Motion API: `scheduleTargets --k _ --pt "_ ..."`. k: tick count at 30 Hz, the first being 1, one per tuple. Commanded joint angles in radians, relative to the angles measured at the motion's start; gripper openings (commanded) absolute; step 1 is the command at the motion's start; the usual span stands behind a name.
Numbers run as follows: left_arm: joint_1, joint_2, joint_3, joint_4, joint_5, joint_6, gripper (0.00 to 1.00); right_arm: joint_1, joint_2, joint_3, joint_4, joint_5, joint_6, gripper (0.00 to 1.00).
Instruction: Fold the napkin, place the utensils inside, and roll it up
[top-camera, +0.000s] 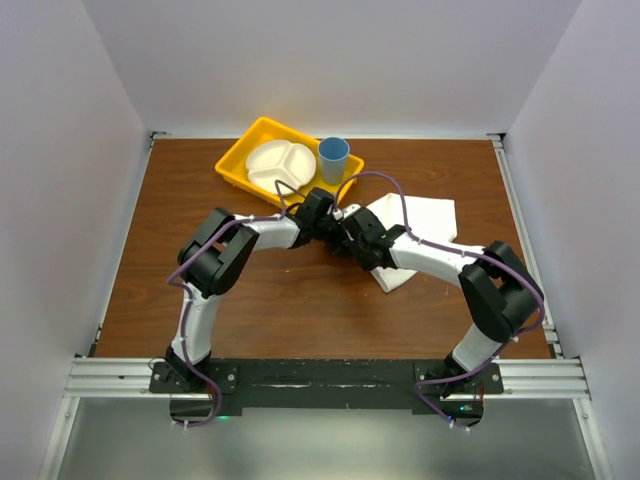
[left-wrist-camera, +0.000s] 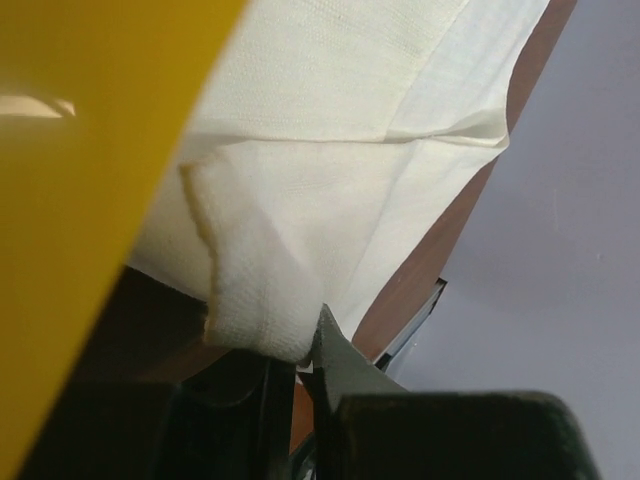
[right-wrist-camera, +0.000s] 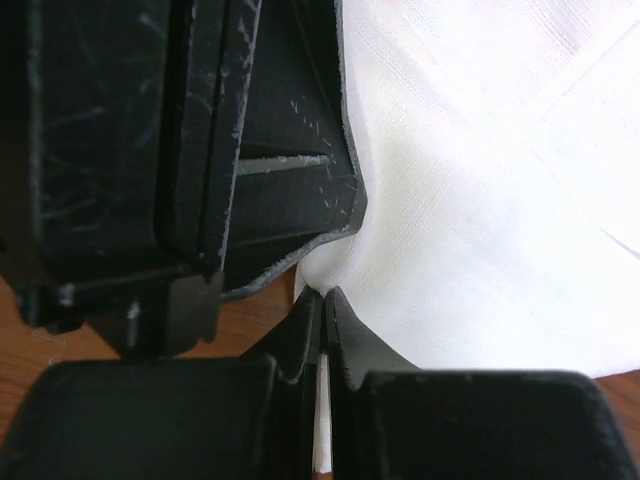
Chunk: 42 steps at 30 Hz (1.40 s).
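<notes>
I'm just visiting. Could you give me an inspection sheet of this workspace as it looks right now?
Surface: brown wooden table.
Job's things: white napkin, creased, right of centre; knife nothing seen.
Clutter: yellow tray at the back with divided plate and blue cup.
Grippers: right gripper shut on the napkin; left gripper at a napkin corner, grip unclear.
Cables: purple cables along both arms.
Surroundings: plain white walls.
</notes>
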Motion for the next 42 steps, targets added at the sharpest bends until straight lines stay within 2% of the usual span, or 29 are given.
scheduleTargets --k 1,4,10,17,30,31,34,40,42 --pt "0.007 -0.028 0.081 -0.027 0.107 0.144 0.27 -0.038 0.026 -0.001 -0.011 0.027 0.019 0.0" --pt "0.013 -0.037 0.103 -0.037 0.103 0.193 0.4 -0.061 0.015 -0.001 -0.018 -0.028 0.026 0.0" --pt "0.021 -0.048 0.138 -0.054 0.109 0.228 0.49 -0.139 0.01 -0.001 -0.032 -0.128 0.031 0.0" --pt "0.03 -0.1 0.068 0.032 0.149 0.257 0.5 -0.198 -0.001 -0.003 -0.029 -0.235 0.046 0.0" --pt "0.055 -0.235 0.037 -0.073 0.058 0.402 0.5 -0.224 0.03 0.052 -0.063 -0.352 0.032 0.0" --pt "0.058 -0.25 0.028 -0.079 0.052 0.408 0.5 -0.222 0.027 0.052 -0.066 -0.358 0.032 0.04" --pt "0.071 -0.336 0.026 -0.146 0.015 0.458 0.5 -0.216 0.018 0.078 -0.087 -0.355 0.028 0.23" --pt "0.119 -0.489 -0.011 -0.238 -0.087 0.52 0.5 -0.16 0.036 0.129 -0.139 -0.279 0.012 0.34" --pt "0.147 -0.533 -0.049 -0.241 -0.087 0.517 0.5 -0.15 0.053 0.137 -0.153 -0.254 0.011 0.34"
